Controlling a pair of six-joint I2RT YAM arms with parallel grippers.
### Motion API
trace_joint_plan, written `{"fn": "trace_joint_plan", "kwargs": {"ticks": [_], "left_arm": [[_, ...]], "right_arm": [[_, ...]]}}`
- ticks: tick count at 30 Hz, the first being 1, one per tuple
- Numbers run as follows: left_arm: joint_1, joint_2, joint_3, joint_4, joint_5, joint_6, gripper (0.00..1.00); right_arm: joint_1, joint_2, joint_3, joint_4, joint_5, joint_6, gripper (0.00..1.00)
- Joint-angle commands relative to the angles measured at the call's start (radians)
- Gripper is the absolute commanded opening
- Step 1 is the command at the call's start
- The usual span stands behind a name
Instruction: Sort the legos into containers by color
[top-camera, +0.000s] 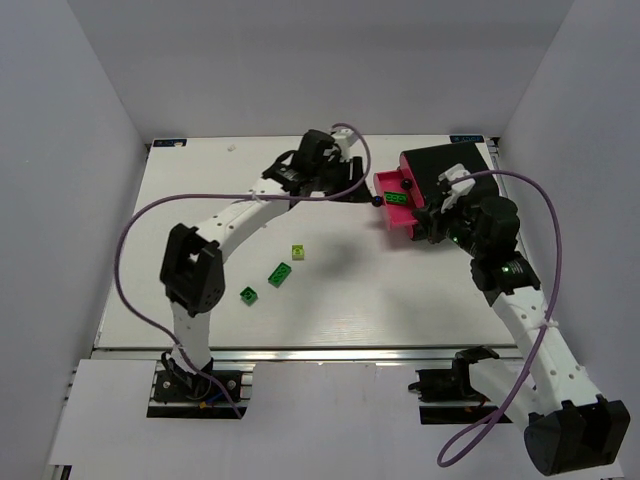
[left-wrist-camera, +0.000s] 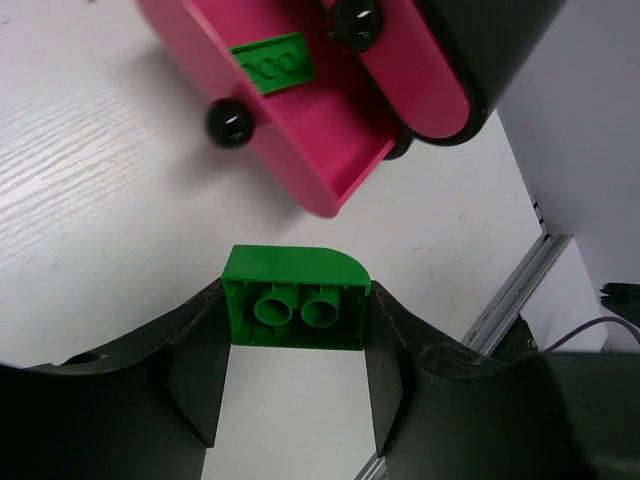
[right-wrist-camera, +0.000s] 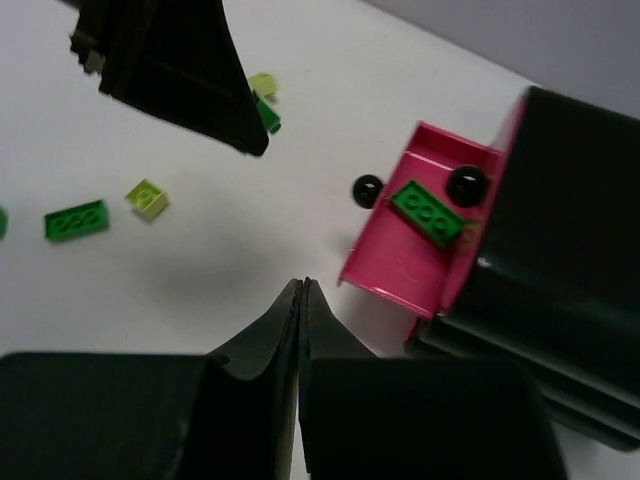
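Observation:
My left gripper (left-wrist-camera: 296, 318) is shut on a dark green brick (left-wrist-camera: 295, 290) and holds it above the table just short of the open magenta drawer (left-wrist-camera: 300, 150). Another green brick (left-wrist-camera: 272, 65) lies in that drawer. In the top view the left gripper (top-camera: 345, 178) is left of the drawer (top-camera: 392, 215) of the black containers (top-camera: 445, 170). My right gripper (right-wrist-camera: 302, 288) is shut and empty, beside the drawer (right-wrist-camera: 400, 265); it also shows in the top view (top-camera: 434, 222). On the table lie a lime brick (top-camera: 297, 251) and two green bricks (top-camera: 280, 274) (top-camera: 248, 294).
Round dark knobs (right-wrist-camera: 368, 190) (right-wrist-camera: 467, 183) stick out of the drawer fronts. The left arm's gripper (right-wrist-camera: 190, 80) hangs in the right wrist view above the table. Grey walls close in the white table (top-camera: 200, 200) on three sides.

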Motion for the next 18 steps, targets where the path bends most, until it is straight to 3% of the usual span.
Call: {"fn": "trace_joint_plan", "kwargs": {"ticks": [1, 4, 8, 12, 18], "left_arm": [[-0.028, 0.109, 0.194, -0.035, 0.009, 0.025, 0.08], [-0.051, 0.219, 0.372, -0.043, -0.045, 0.025, 0.1], [-0.07, 0.321, 0.483, 0.023, -0.149, 0.031, 0.12], [-0.07, 0.351, 0.473, 0.124, -0.212, 0.033, 0.16], [-0.07, 0.411, 0.517, 0.189, -0.192, 0.027, 0.23]], "right_arm": [[-0.029, -0.061, -0.009, 0.116, 0.155, 0.06, 0.0], [-0.061, -0.073, -0.013, 0.123, 0.152, 0.064, 0.0], [-0.074, -0.064, -0.015, 0.12, 0.118, 0.069, 0.0], [-0.085, -0.059, -0.015, 0.12, 0.095, 0.067, 0.0], [-0.088, -0.058, -0.018, 0.122, 0.084, 0.06, 0.0]]}}
